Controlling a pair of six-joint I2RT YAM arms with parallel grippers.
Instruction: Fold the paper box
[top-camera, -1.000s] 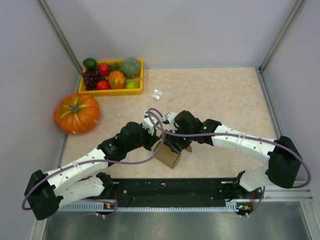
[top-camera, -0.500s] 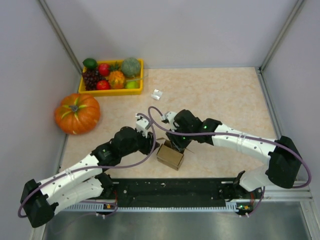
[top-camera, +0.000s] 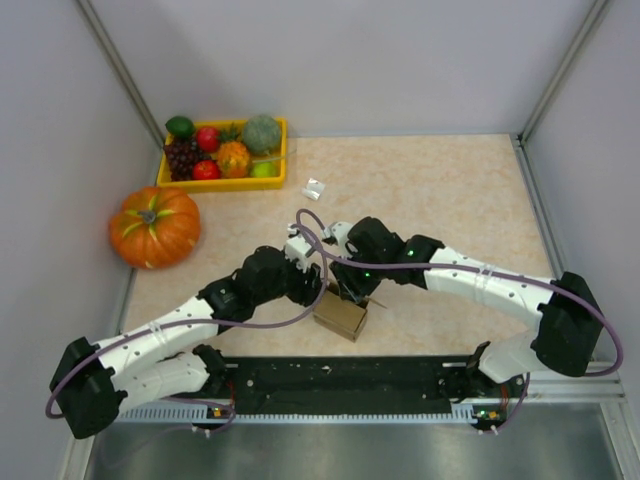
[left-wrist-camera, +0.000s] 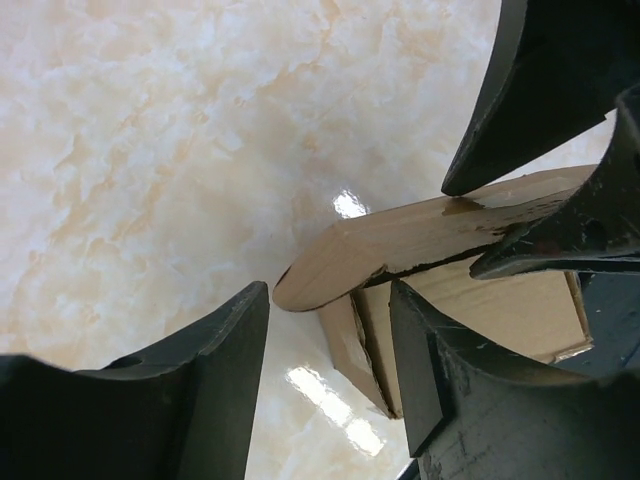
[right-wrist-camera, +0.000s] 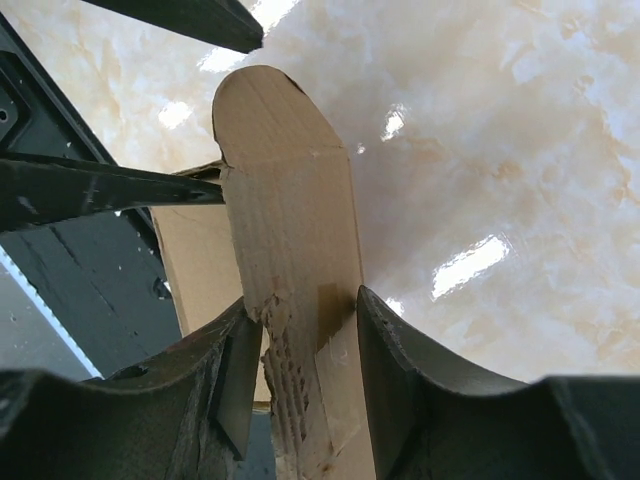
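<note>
The paper box (top-camera: 340, 318), small and brown, stands on the table between both arms near the front edge. My right gripper (top-camera: 352, 292) comes down on it from the right. In the right wrist view its jaws (right-wrist-camera: 303, 305) press both sides of the box's long rounded flap (right-wrist-camera: 285, 180), which stands up from the box body (right-wrist-camera: 195, 260). My left gripper (top-camera: 316, 290) is at the box's left side. In the left wrist view it (left-wrist-camera: 328, 330) is open, with a box corner (left-wrist-camera: 365, 350) close to its right finger (left-wrist-camera: 440, 380) and the flap (left-wrist-camera: 400, 240) just beyond.
A yellow tray (top-camera: 222, 183) of fruit sits at the back left, with a large orange pumpkin (top-camera: 154, 227) in front of it. A tiny white object (top-camera: 314, 188) lies behind the arms. A black rail (top-camera: 340, 378) runs along the near edge. Walls close in left and right.
My left gripper has gone from shut to open, drawing back left and then returning to the box. The right gripper's jaws have narrowed onto the flap. The box has shifted slightly.
</note>
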